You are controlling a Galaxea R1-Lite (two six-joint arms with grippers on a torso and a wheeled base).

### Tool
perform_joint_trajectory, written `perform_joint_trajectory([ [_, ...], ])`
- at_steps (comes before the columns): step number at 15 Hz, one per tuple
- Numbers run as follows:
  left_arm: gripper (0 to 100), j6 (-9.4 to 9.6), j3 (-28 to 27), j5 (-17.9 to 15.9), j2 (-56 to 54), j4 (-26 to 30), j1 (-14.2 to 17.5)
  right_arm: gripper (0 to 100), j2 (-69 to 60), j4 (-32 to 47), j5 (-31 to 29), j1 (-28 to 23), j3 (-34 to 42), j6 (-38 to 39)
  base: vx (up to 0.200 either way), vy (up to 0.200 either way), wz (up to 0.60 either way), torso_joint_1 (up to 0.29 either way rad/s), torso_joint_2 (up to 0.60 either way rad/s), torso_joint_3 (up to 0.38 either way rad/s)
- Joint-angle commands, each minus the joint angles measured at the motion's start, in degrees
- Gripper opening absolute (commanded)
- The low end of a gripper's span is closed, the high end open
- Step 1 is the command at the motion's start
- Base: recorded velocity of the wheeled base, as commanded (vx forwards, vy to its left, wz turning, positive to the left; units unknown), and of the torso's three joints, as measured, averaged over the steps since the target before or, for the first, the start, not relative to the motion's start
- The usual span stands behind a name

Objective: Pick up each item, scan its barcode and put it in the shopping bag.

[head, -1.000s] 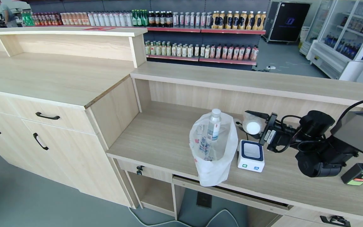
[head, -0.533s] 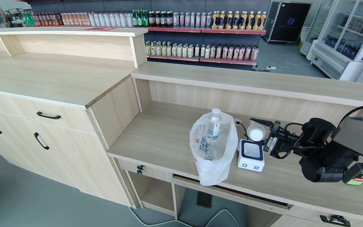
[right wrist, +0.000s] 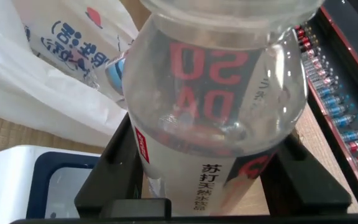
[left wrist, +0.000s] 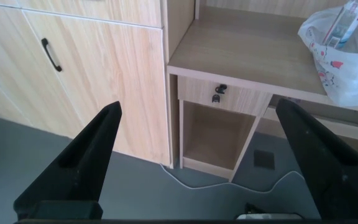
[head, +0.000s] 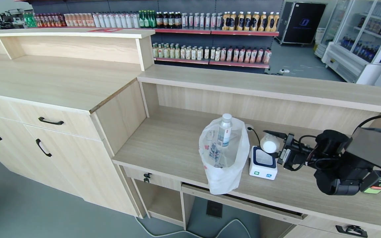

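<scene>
Brought down toward the scanner (head: 262,162) over the last second, my right tool (head: 274,144) clamps the soda bottle (head: 269,145) just above it. Scanning's in hand, I judge, then a swing left over the shopping bag (head: 225,165).

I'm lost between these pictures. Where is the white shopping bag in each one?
Head view: the shopping bag stands mid-counter, beside the scanner.
Left wrist view: the shopping bag sits near the counter's front edge.
Right wrist view: the shopping bag lies behind the gripped bottle, beside the scanner.
Shared landmark: the wooden counter under it.
</scene>
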Motion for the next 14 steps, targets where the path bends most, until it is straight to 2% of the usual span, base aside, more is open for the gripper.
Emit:
perform_joint_trajectory([
  [1,100,0.00,0.00,0.00,-0.02,-0.01,0.00,0,1.20,-0.08,0.09,0.25,-0.04,0.00,0.000,0.000,0.00,0.000,0.00,0.000],
  [14,100,0.00,0.00,0.00,-0.02,-0.01,0.00,0,6.03,-0.08,0.01,2.71,-6.10,2.90,0.000,0.000,0.00,0.000,0.00,0.000],
])
